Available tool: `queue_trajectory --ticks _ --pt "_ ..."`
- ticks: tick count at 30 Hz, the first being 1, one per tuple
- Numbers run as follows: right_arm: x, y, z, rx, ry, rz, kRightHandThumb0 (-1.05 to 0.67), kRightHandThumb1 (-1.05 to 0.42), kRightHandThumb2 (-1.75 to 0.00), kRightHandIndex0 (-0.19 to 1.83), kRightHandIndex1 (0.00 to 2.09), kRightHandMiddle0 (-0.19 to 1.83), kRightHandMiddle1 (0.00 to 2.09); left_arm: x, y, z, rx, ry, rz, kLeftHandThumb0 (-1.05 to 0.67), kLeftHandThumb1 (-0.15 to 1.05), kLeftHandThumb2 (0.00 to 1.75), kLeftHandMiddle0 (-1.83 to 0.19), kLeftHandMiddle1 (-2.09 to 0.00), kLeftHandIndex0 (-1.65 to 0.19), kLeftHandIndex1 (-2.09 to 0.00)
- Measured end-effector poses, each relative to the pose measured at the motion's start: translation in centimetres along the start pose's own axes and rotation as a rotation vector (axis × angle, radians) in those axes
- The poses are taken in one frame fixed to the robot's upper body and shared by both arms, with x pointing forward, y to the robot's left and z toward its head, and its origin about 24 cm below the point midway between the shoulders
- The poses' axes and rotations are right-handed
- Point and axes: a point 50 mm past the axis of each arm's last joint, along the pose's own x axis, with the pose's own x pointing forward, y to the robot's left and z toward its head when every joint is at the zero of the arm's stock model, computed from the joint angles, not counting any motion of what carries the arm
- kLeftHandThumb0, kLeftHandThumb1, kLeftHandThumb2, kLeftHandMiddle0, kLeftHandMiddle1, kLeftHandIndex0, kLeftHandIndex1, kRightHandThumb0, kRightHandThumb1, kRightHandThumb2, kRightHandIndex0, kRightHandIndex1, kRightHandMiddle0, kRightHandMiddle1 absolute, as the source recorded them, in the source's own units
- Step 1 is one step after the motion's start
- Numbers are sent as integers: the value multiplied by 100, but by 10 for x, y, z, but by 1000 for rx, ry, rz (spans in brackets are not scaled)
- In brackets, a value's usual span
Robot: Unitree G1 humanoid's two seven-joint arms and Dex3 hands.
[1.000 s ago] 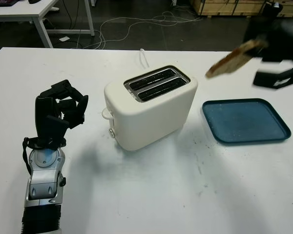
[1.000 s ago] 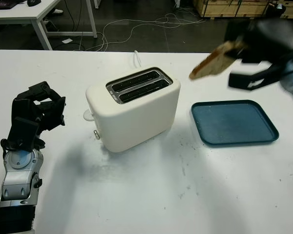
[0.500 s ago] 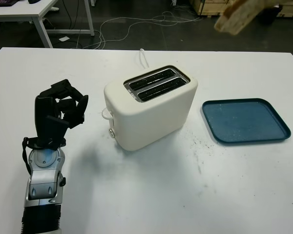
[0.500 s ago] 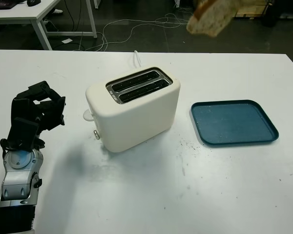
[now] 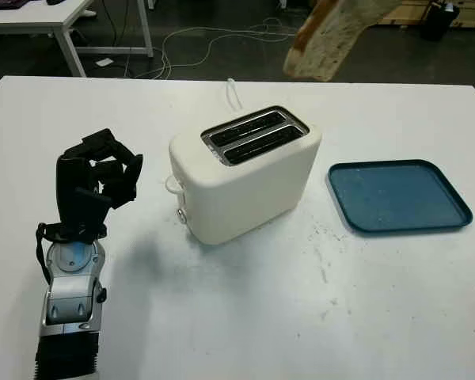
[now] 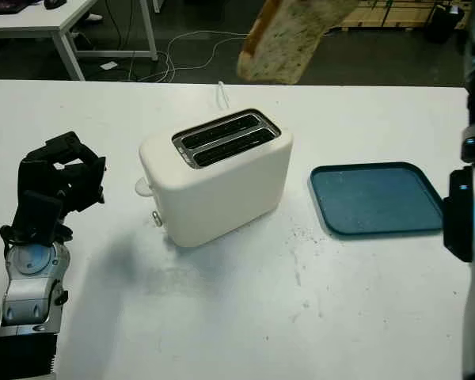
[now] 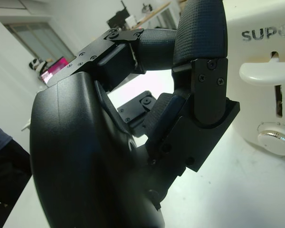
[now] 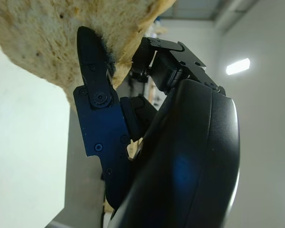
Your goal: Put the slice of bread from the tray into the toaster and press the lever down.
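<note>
The left hand (image 5: 99,178) is sitting clenched and empty over the white surface (image 5: 245,309), left of the toaster (image 5: 245,174), just as it was a second ago. The slice of bread (image 5: 326,38) is now hanging above and behind the toaster's slots, having swung in from the right. The right hand (image 8: 133,142) is grasping it. The blue tray (image 5: 397,195) is lying bare at right.

The slice of bread (image 5: 326,39) runs off the top edge in both eye views, so the right hand (image 8: 133,123) gripping it is hidden there. The toaster (image 7: 266,71) is cropped in the left wrist view.
</note>
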Motion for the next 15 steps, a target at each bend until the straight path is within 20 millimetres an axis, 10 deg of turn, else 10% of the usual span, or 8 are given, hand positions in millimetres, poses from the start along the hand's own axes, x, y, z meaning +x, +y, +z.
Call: queue_trajectory --ticks 15 --pt "13 43 7 9 23 156 -23 -92 -36 92 175 67 175 -1 1 1 0 -3 7 -89 68 67 -139 -150 -113 -152"
